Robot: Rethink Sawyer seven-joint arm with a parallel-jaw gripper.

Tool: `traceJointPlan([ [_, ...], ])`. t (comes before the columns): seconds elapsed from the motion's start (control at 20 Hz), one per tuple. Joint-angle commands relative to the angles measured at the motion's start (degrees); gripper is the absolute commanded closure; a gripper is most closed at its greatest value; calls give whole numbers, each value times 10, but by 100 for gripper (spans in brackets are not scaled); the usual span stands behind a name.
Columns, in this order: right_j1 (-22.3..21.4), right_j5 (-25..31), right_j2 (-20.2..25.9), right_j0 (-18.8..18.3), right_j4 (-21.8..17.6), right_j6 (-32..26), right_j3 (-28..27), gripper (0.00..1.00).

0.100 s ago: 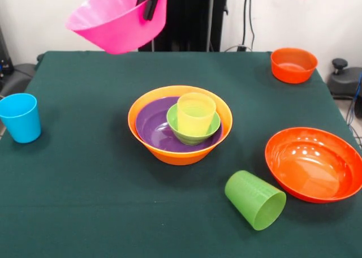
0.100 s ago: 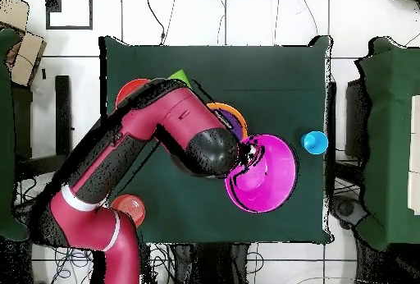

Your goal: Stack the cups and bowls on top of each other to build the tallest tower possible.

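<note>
My gripper (image 1: 149,0) is shut on the near rim of the large pink bowl (image 1: 120,20), which hangs tilted high above the table's far side. In the overhead view the pink bowl (image 2: 275,178) sits just beyond the arm's black wrist. At the table's centre stands the tower (image 1: 180,125): a large orange bowl holding a purple bowl, a small green bowl and a yellow cup (image 1: 195,113). A blue cup (image 1: 21,117) stands upright at the left edge. A lime green cup (image 1: 255,200) lies on its side at the front right.
A wide red-orange bowl (image 1: 314,163) rests at the right edge, and a small orange bowl (image 1: 293,64) sits in the far right corner. The table wears a dark green cloth (image 1: 85,184). The arm (image 2: 156,129) hides most of the tower in the overhead view.
</note>
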Motion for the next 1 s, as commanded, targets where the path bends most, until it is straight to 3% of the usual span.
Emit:
traceJointPlan([
  [0.05,-14,64,50,24,34,183,-121,100],
  [0.5,-14,73,30,19,37,187,-127,100],
  [1.0,-38,93,43,8,51,194,-183,100],
])
